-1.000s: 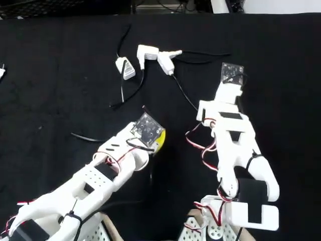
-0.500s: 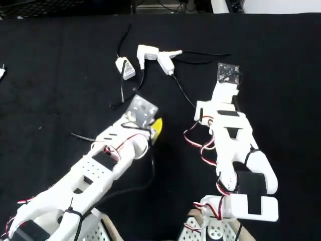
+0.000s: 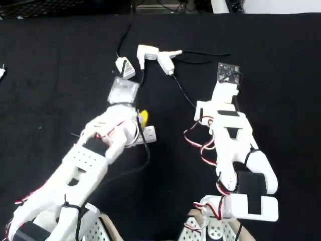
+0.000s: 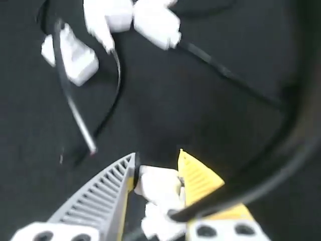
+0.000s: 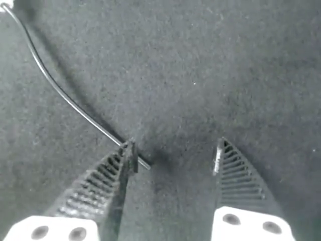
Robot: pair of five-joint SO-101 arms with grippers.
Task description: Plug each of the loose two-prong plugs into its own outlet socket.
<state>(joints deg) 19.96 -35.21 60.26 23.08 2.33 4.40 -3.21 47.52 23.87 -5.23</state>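
Clerk: Since the earlier frames, what had moved?

Inspector: Left arm (image 3: 90,160) had swung and extended toward the far side of the black cloth (image 3: 50,100), carrying its load with it. Right arm (image 3: 233,140) had shifted only slightly at first, then held its place.

Clerk: State of the left gripper (image 4: 156,158)?

Inspector: Clamped on a white plug (image 4: 158,183), held between the grey finger and the yellow one. A thick black cable (image 4: 281,145) ran off from the plug, close past the wrist camera.

Clerk: And where was that plug?

Inspector: Near the middle of the cloth, on the near side of the other pieces, not inserted in anything.

Clerk: The right gripper (image 5: 173,148)?

Inspector: Fingers spread apart and holding nothing, low over bare cloth. A thin black cable (image 5: 65,98) passed beside one fingertip; contact could not be determined.

Clerk: Remaining items?

Inspector: A lone white connector (image 3: 125,68) lay just beyond the left wrist. A pair of white connectors (image 3: 148,51) lay farther off, just beside each other. Which were plugs and which sockets could not be told.
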